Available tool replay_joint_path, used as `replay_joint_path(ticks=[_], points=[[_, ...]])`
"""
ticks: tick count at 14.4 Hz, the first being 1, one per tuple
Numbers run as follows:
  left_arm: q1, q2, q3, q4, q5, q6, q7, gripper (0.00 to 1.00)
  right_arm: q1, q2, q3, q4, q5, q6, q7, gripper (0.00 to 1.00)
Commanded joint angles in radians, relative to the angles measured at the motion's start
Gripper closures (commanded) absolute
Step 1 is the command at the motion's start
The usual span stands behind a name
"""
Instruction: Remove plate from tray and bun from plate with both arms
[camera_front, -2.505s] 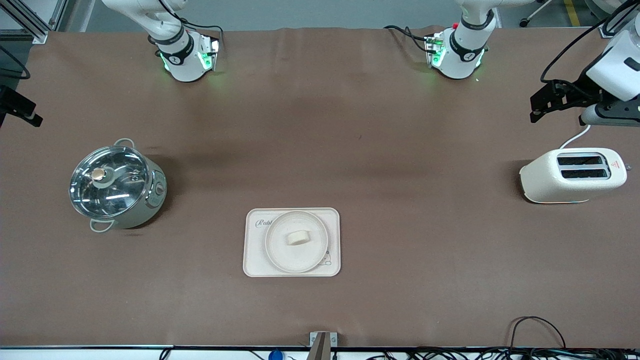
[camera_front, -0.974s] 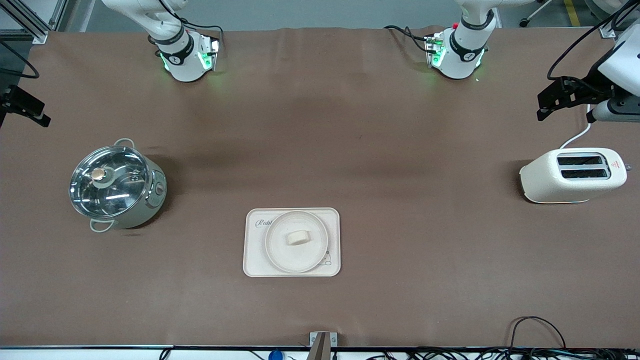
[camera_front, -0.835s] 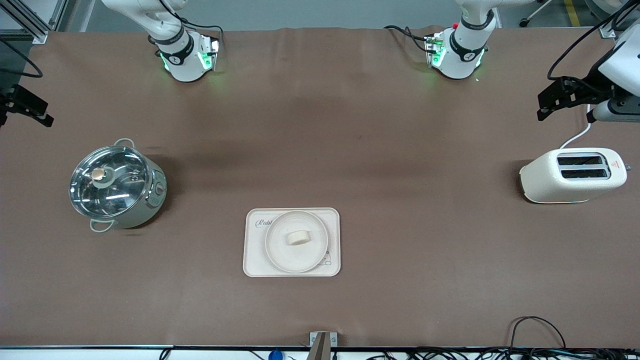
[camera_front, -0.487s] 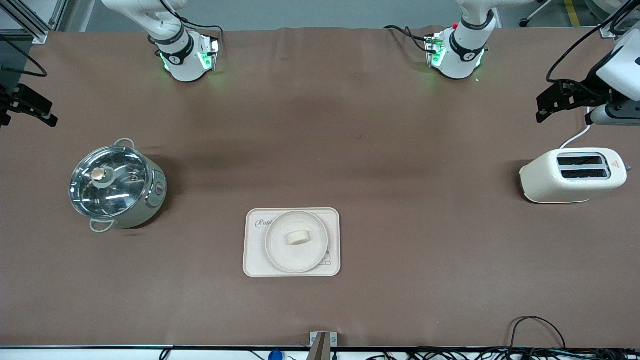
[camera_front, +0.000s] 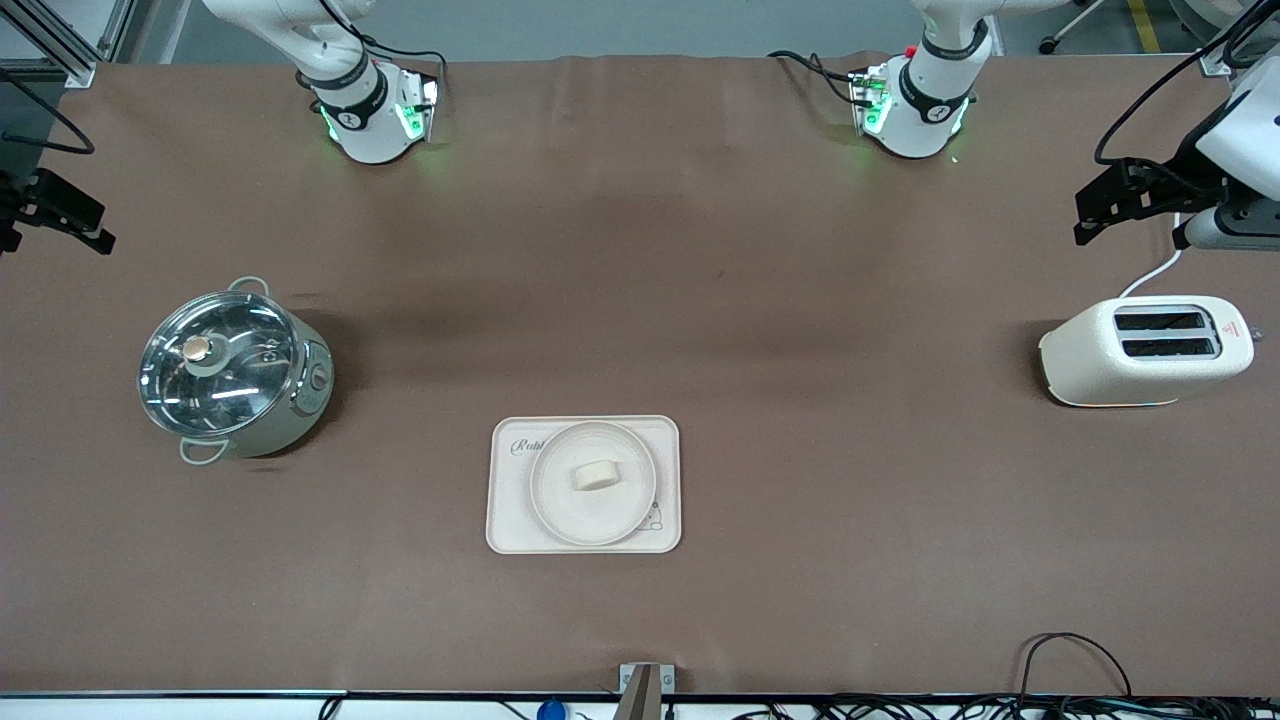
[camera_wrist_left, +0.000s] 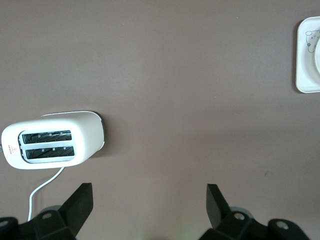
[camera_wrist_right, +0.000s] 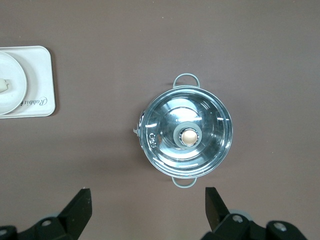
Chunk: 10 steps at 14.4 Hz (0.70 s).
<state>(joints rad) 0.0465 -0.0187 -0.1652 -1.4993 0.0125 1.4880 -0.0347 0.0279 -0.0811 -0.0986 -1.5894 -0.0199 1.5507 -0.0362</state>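
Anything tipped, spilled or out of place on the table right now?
Nothing stands out. The bun lies on the plate, the plate sits on the tray, the pot has its lid on, and the toaster stands upright. Both grippers, left and right, are open and hold nothing.

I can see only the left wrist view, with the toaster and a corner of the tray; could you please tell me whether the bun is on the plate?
Observer: Yes, the bun lies on the plate, which sits on the tray.
Operator: Thank you. Is anything else on the table?
Observer: A lidded pot stands toward the right arm's end.
Operator: And where is the right end effector?
Observer: The right end effector hangs open over the table near the pot, holding nothing.
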Motion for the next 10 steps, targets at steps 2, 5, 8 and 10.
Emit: replay_joint_path(ticks=[2,5,8,10], points=[[0.001,0.002,0.001,0.018,-0.006,-0.017,0.022,0.0,-0.002,-0.008,-0.003,-0.003,0.012,-0.001,-0.005,0.0],[0.001,0.006,0.001,0.018,-0.006,-0.017,0.021,0.0,0.0,-0.009,-0.003,-0.001,0.014,-0.004,-0.005,0.0],[0.001,0.009,0.001,0.018,-0.006,-0.017,0.019,0.0,0.0,-0.009,-0.003,-0.006,0.015,-0.009,-0.004,0.0],[0.003,0.008,0.001,0.019,-0.006,-0.017,0.022,0.0,0.004,-0.009,-0.001,-0.027,0.028,-0.009,0.004,0.0]])
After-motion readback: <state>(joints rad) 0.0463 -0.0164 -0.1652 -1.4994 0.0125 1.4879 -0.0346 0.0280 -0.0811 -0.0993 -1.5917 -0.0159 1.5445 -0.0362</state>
